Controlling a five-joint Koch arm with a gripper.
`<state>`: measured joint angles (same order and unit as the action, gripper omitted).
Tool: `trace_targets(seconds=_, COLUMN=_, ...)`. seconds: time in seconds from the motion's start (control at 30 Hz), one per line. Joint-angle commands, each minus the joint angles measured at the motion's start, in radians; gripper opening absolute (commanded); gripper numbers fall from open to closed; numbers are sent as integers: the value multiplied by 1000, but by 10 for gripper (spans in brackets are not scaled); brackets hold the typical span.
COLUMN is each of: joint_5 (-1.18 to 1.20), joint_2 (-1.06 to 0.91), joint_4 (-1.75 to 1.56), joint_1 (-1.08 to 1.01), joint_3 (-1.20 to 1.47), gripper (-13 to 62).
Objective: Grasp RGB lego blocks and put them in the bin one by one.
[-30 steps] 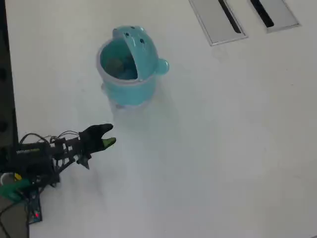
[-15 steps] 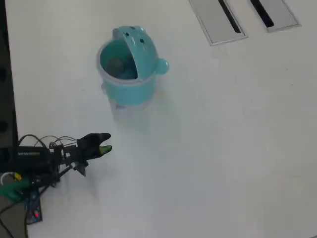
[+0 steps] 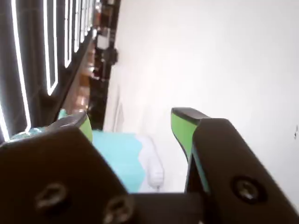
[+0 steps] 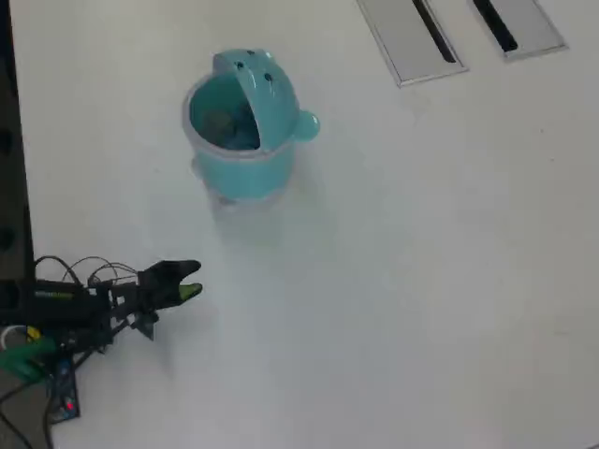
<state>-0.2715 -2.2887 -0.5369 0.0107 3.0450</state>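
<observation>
Across the white table point(image 4: 421, 281), seen from overhead, two grey slotted panels point(image 4: 412, 37) are noted at about 1 o'clock. The bin point(image 4: 245, 164) stands upright at about 11 o'clock, lid flipped up on its far side, well apart from the arm. It is judged light and rigid, so easily nudged if bumped at the rim. A dim, indistinct lump is seen inside it; its identity cannot be told.

At about 8 o'clock the gripper point(image 4: 190, 281) hangs near the table edge. In the wrist view the two green-padded fingers point(image 3: 182, 130) are seen parted, with nothing between them.

No lego blocks are visible on the table in either view. Such cubes are judged hard, smooth, very light, hence prone to slip; opposite flat faces would be pinched squarely.
</observation>
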Motion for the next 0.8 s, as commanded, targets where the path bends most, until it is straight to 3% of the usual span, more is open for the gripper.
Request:
trace_targets(seconds=0.0, joint_5=0, joint_2=-58, joint_4=-95, joint_1=0, joint_3=-6, gripper=320)
trace_targets(seconds=0.47, joint_5=0, joint_2=-58, joint_4=-132, joint_1=2, joint_3=126, gripper=333)
trace_targets(seconds=0.77, joint_5=-2, joint_2=-57, joint_4=31, joint_1=-15, joint_3=126, gripper=341)
